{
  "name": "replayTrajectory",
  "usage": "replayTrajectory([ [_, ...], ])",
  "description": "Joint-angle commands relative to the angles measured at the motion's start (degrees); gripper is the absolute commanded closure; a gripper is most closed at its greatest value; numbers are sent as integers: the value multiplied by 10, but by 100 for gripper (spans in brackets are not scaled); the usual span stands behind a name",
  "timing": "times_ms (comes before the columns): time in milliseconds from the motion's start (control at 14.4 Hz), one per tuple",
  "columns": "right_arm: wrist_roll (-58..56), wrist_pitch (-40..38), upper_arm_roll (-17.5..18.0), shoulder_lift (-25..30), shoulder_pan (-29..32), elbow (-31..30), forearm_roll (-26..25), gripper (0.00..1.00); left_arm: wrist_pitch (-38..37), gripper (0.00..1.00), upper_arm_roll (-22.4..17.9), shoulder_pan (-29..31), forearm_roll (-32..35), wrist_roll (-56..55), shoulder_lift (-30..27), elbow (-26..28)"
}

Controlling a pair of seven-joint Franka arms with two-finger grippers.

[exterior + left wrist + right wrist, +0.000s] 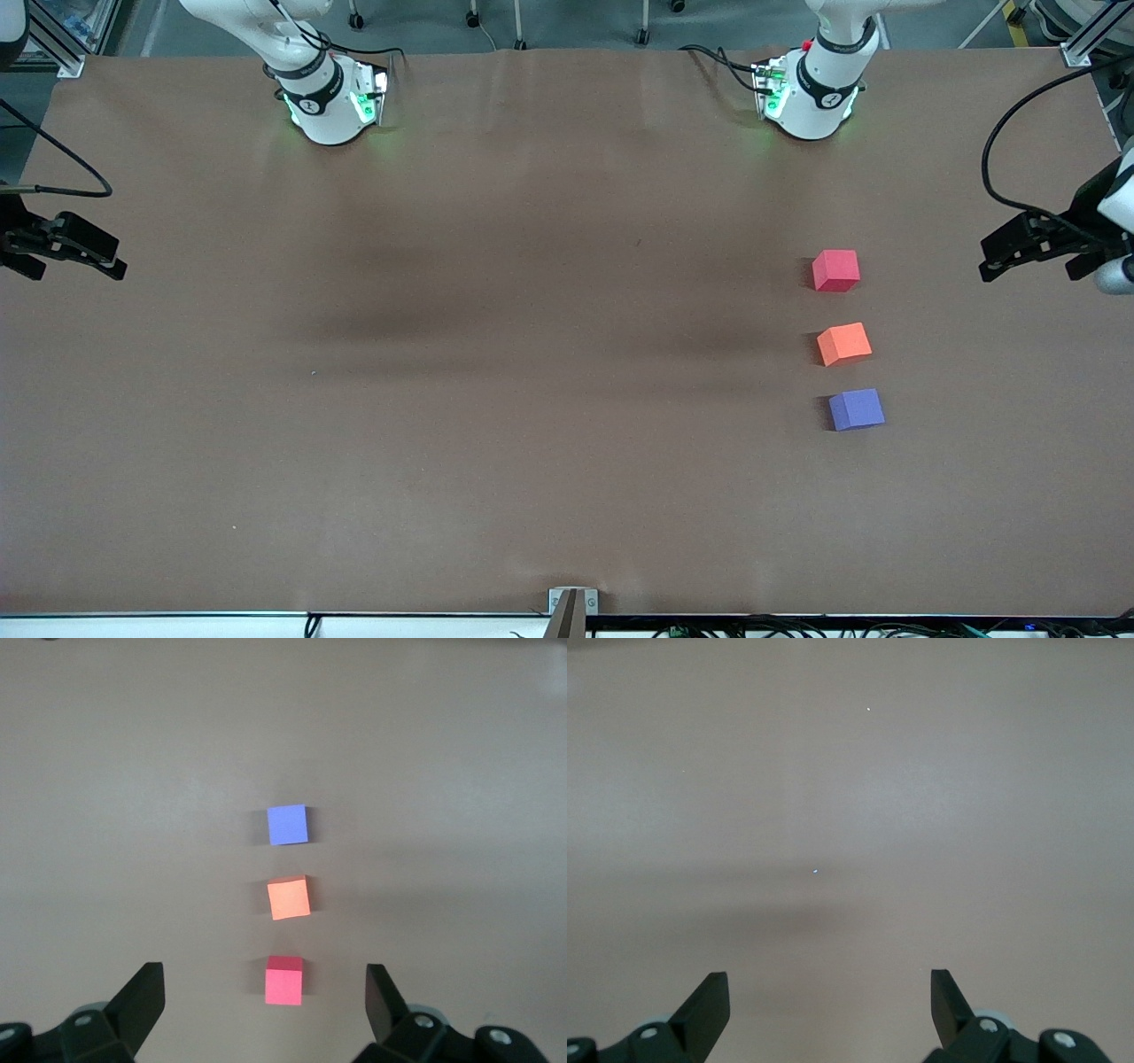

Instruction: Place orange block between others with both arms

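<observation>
Three small cubes lie in a row toward the left arm's end of the table. The orange block [844, 344] [290, 898] sits between the red-pink cube [835, 270] [283, 981], which is farther from the front camera, and the purple-blue cube [856, 409] [288, 824], which is nearer. My left gripper [1029, 259] hangs open and empty over the table edge beside the cubes; its fingers [146, 992] frame the row from above. My right gripper [75, 259] waits open and empty over the table's right-arm end, its fingers [709, 997] over bare surface.
The brown table [496, 399] stretches wide between the grippers. The two arm bases [332, 102] [811, 97] stand at the back edge with cables. A small metal bracket [572, 602] sits at the front edge.
</observation>
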State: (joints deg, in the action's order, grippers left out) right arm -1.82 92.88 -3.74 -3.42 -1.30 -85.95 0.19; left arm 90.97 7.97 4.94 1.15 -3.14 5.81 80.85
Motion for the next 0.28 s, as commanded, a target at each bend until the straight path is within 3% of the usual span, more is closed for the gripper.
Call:
replayTrajectory([
  [0,-4,2,-1,3,-3,-3,-5,0,-22,0,7,32,-21,17,-14,3],
  [208,-4,-4,-1,4,-3,-3,-4,0,-25,0,21,31,-13,-23,-13,5],
])
